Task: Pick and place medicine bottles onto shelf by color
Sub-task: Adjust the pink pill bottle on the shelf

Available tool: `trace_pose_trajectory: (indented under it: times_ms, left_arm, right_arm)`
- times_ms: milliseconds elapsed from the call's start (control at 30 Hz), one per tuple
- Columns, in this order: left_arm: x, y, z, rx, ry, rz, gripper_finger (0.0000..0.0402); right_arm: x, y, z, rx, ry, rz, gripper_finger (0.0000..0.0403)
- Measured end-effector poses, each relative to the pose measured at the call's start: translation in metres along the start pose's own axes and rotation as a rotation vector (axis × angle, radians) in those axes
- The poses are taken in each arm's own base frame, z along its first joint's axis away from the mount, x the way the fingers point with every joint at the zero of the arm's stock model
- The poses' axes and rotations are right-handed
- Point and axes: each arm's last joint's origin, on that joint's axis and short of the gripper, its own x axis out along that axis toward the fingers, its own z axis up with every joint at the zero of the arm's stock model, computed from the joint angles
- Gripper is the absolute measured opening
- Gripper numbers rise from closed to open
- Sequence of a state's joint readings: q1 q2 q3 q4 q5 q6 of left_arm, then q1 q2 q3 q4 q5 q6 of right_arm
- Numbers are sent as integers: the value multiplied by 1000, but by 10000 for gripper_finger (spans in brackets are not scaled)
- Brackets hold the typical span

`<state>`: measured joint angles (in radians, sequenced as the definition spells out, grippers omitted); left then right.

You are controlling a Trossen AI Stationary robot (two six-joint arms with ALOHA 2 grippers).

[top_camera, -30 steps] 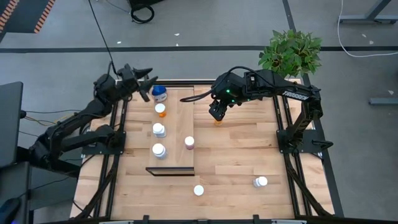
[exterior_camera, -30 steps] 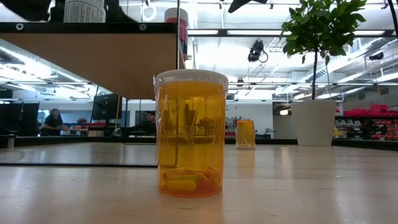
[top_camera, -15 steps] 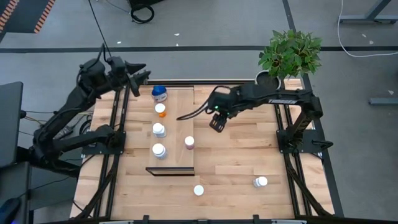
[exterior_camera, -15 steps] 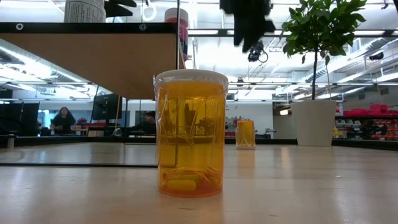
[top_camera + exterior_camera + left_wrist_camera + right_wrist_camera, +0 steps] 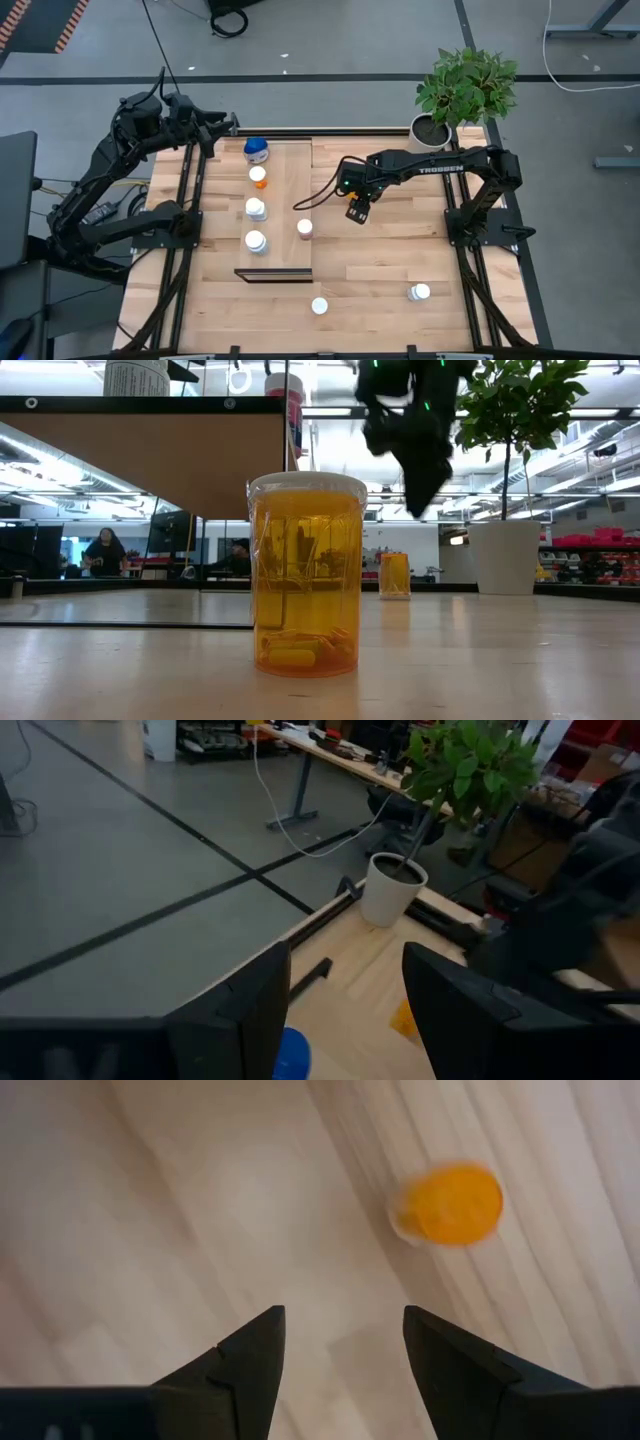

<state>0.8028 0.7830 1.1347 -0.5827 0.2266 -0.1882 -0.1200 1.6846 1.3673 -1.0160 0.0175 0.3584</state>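
Right gripper (image 5: 342,1370): fingers spread, empty, above the counter (image 5: 380,260).
Small orange plastic pill bottle (image 5: 452,1204): light, rigid, slick; pinch its sides.
Left gripper (image 5: 345,1010): fingers apart, empty.

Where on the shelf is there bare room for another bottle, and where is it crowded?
The shelf is crowded along its left edge, where four bottles line up from the blue bottle down. Its right strip is bare above the pink bottle, and below it to the dark frame edge.
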Motion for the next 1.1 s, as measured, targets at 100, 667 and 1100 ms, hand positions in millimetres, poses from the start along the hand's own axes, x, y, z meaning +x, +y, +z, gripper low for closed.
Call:
trace_pose_trajectory:
  times_ms: [100, 667, 1100]
  left_arm:
    - [0, -1, 0, -36, 4, -23, 197]
    - [2, -11, -4, -61, 41, -82, 217]
    - [7, -12, 1, -67, -6, -71, 224]
  right_arm:
    - [13, -11, -7, -24, 47, -23, 212]
    - [20, -57, 22, -124, -143, -49, 289]
    - [33, -62, 20, -67, -161, -7, 319]
